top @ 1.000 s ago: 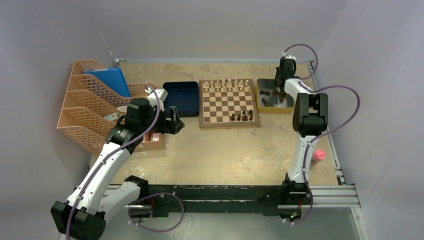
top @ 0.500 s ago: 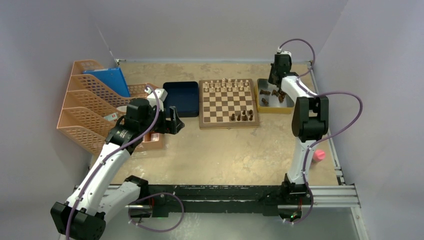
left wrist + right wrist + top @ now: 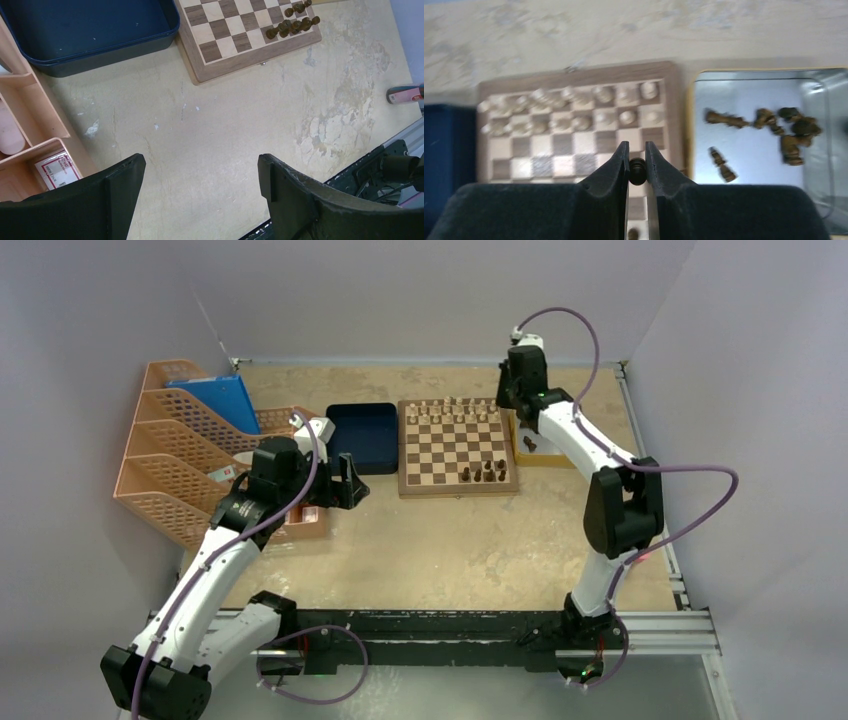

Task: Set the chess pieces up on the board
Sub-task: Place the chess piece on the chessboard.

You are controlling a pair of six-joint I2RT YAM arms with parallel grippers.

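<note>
Right end effector (image 3: pixel 636 148) is pinching one dark chess piece (image 3: pixel 637 171) up by the board (image 3: pixel 589 80)'s far right corner. I'd swing it to the near rows beside the other dark pieces (image 3: pixel 483 474), then lower it straight down, dead-centre on its square.

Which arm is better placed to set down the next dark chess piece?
Right. The right gripper is shut on a small dark brown wooden chess piece at the square chequered wooden board; the left gripper is open and empty.

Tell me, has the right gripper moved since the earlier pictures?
Yes. The right gripper shifted left, from above the silver metal tray to the square wooden chessboard's far right corner.
</note>
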